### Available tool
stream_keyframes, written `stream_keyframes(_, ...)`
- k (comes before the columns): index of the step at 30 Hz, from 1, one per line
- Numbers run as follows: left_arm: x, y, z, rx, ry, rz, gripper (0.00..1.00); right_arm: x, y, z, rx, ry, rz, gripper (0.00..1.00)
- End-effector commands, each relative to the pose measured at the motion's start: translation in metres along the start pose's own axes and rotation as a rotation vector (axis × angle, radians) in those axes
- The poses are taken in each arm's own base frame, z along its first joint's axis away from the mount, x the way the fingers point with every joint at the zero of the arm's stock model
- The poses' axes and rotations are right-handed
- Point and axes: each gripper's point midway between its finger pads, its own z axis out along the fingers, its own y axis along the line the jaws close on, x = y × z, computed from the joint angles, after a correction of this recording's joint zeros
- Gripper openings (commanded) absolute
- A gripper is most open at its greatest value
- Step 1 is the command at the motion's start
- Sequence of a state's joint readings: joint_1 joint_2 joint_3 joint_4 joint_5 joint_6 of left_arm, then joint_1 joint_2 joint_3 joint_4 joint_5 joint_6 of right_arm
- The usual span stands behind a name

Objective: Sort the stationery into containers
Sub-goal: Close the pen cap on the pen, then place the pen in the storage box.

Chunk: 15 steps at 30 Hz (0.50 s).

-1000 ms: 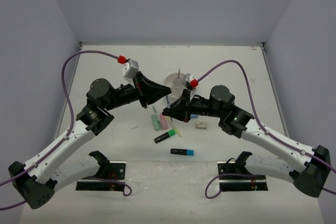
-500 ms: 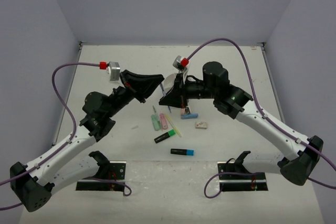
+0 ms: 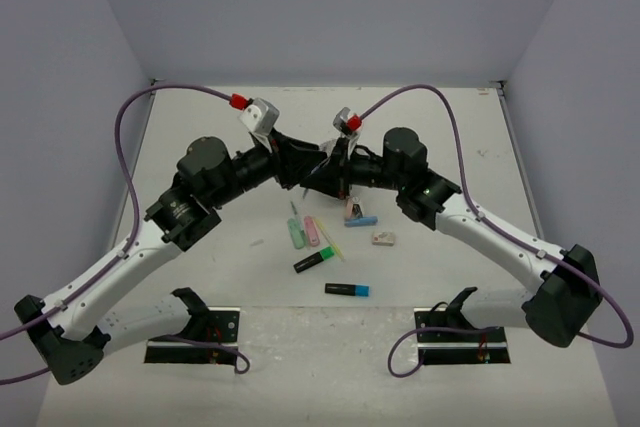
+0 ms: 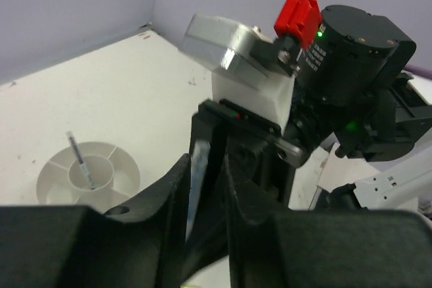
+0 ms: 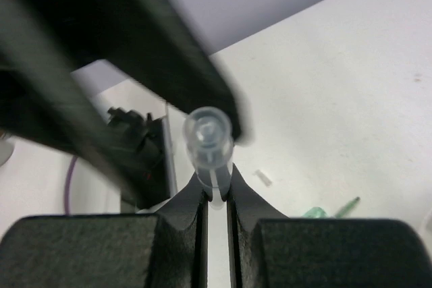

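Right claw (image 5: 214, 187) pinches a clear-capped thin pen (image 5: 209, 136), shown by both wrist views. Left claw (image 4: 208, 173) stands slightly parted, that pen visible between, near the white organiser (image 4: 121, 170), whose central cup holds a second pen (image 4: 81, 160). Overhead, arms hide the organiser, with highlighters (image 3: 313, 263) on the counter (image 3: 450, 127) nearby.

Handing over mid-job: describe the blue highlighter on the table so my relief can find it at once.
On the white table, find the loose stationery scattered at its middle. The blue highlighter lies alone at the near edge of that scatter. It is the only black barrel with a blue end; the green highlighter just beyond is tilted and green-tipped.
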<state>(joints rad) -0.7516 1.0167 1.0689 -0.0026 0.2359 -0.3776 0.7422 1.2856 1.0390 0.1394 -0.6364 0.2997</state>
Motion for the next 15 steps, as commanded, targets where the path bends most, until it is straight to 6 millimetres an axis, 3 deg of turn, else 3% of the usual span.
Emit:
stream_keyframes(1,-0.026,0.024,-0.034,-0.259,-0.058,-0.024,0.81,-0.030,-0.077,-0.022,0.334,-0.161,-0.010,0.00)
stream_keyframes(3,-0.040,0.053,-0.055,-0.463,-0.120,-0.067,1.00,-0.023,-0.108,-0.028,0.481,-0.138,-0.009,0.00)
stream_keyframes(6,-0.046,0.084,-0.086,-0.706,-0.142,-0.098,1.00,-0.031,-0.152,-0.045,0.696,-0.168,-0.018,0.00)
stream_keyframes(8,-0.046,0.100,-0.103,-0.824,-0.143,-0.082,1.00,-0.026,-0.178,-0.047,0.778,-0.151,-0.007,0.00)
stream_keyframes(10,-0.028,0.109,-0.112,-0.883,-0.068,-0.045,1.00,-0.029,-0.208,-0.053,0.879,-0.137,-0.010,0.00)
stream_keyframes(12,-0.005,0.118,-0.120,-0.925,0.010,-0.025,1.00,-0.034,-0.220,-0.052,0.909,-0.123,-0.013,0.00)
stream_keyframes(15,0.019,0.125,-0.131,-0.967,0.079,-0.016,1.00,-0.025,-0.235,-0.047,0.939,-0.081,-0.007,0.00)
